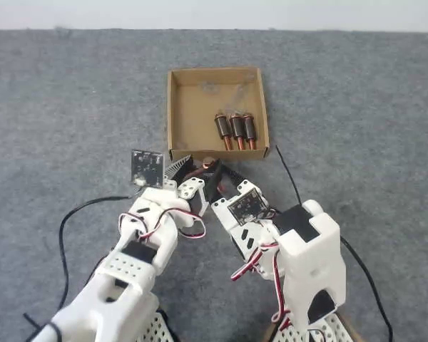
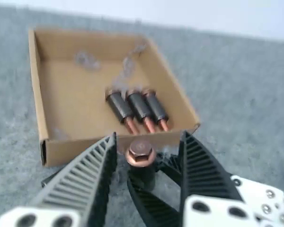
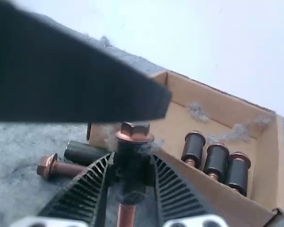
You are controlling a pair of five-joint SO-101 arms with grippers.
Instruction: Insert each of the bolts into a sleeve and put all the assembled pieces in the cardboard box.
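Observation:
My right gripper (image 3: 131,161) is shut on a black sleeve (image 3: 131,163) held upright. A copper bolt (image 3: 134,132) sits in the sleeve, head on top and shank showing below. My left gripper (image 2: 148,137) stands open around that bolt head (image 2: 140,153), one finger (image 3: 75,80) hanging just over it. Both grippers (image 1: 207,172) meet just in front of the cardboard box (image 1: 217,71). Three assembled pieces (image 1: 235,128) lie side by side in the box. A loose bolt (image 3: 49,165) and a dark sleeve (image 3: 83,152) lie on the carpet by the box's front wall (image 3: 217,189).
Grey carpet (image 1: 71,107) covers the table on all sides of the box. Cables (image 1: 78,214) trail beside both arm bases. Bits of fluff (image 2: 85,59) lie at the far end of the box, where its floor (image 2: 71,99) is bare.

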